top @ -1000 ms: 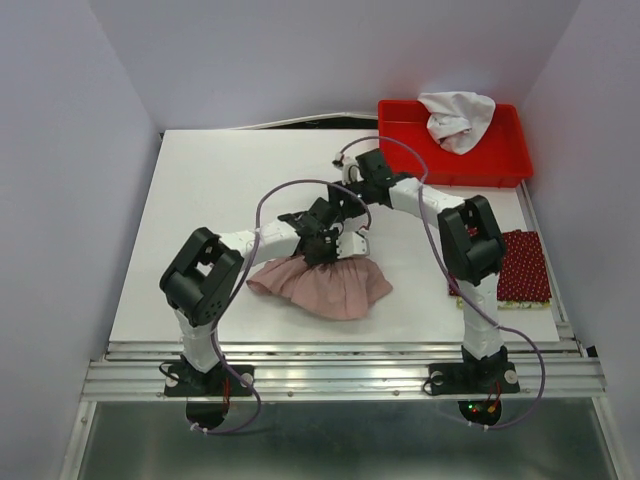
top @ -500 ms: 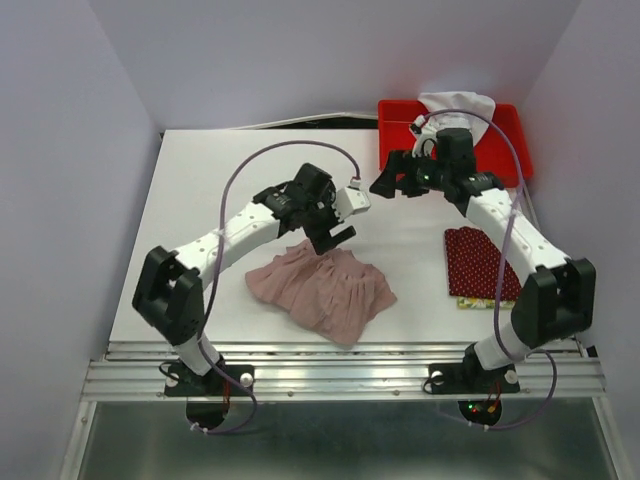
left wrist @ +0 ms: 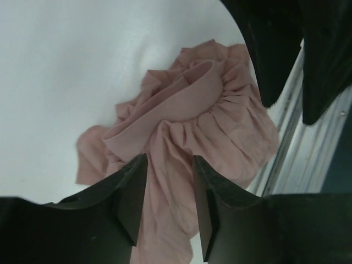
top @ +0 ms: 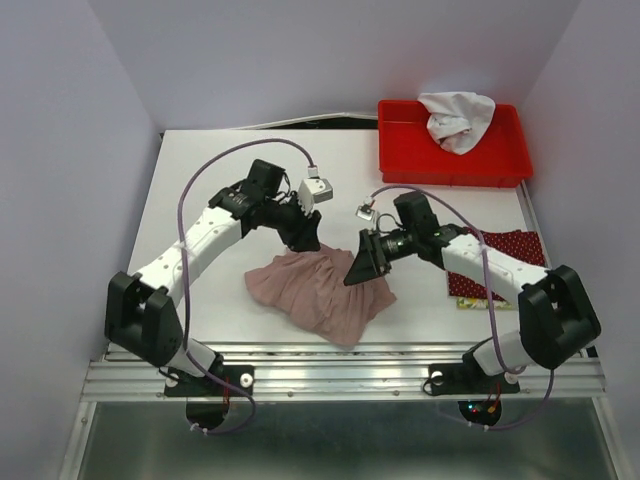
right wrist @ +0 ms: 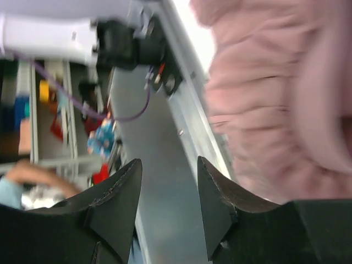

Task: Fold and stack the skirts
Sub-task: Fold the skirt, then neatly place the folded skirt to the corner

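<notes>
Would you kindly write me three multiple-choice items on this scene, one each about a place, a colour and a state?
1. Where does the white cloth lie?
A. on the bare table
B. in the red tray
C. on the dotted skirt

2. What colour is the pleated skirt at mid-table?
A. dusty pink
B. blue
C. black

3. How does the right gripper stand?
A. shut on cloth
B. open, holding nothing
C. out of view

Answers:
1. B, the cloth sits inside the tray's walls.
2. A, its pleats show pink in the left wrist view.
3. B, its wrist view shows a bare gap between the fingers.
</notes>
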